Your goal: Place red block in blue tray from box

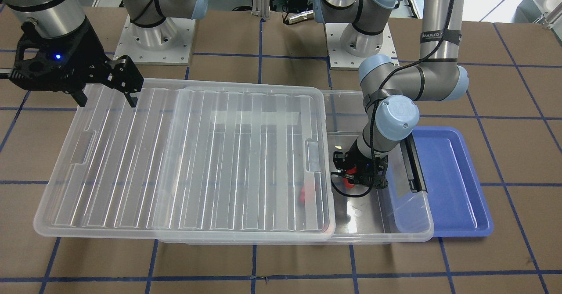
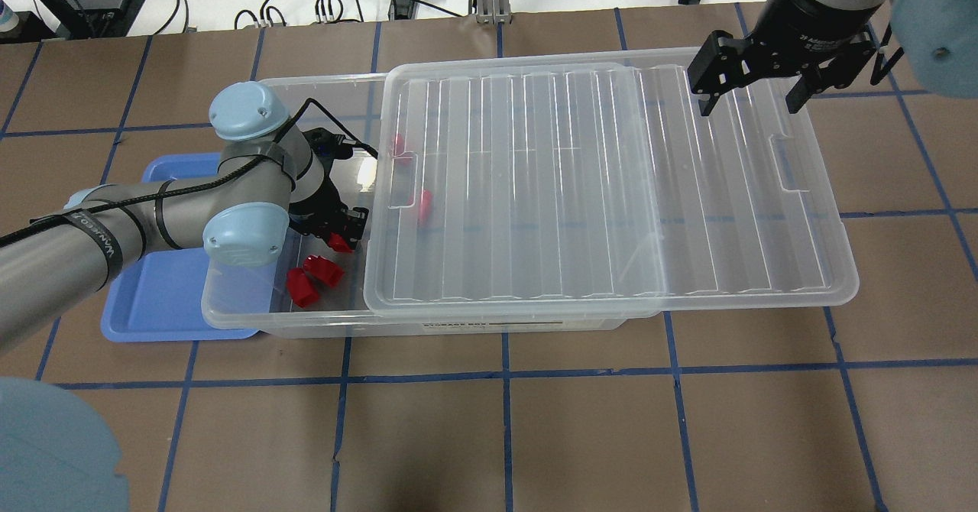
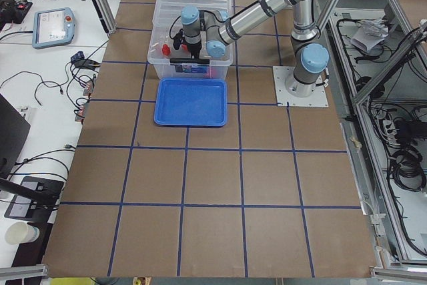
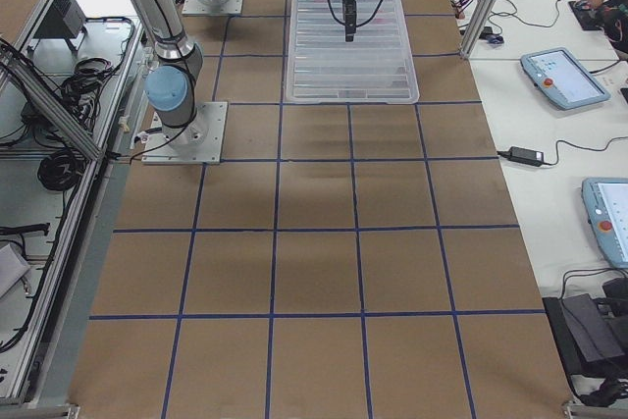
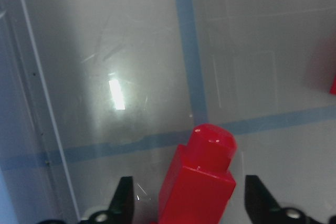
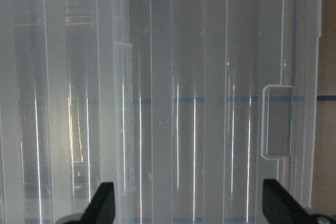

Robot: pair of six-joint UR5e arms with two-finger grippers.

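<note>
We see the left end effector (image 5: 189,205) down in the uncovered end of the box (image 2: 244,302), fingers partly open either side of the block (image 5: 202,177) (gaps show on both sides). The tray (image 2: 153,302) sits just beside the box. The right end effector (image 6: 191,203) hangs wide-spread above the lid (image 2: 596,191).

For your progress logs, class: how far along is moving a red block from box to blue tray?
Done: the lid is slid aside, opening the box. In hand: the left gripper straddles a red block inside, jaws open, no grip yet. Left: closing, lifting, placing in the blue tray, which is empty.
</note>
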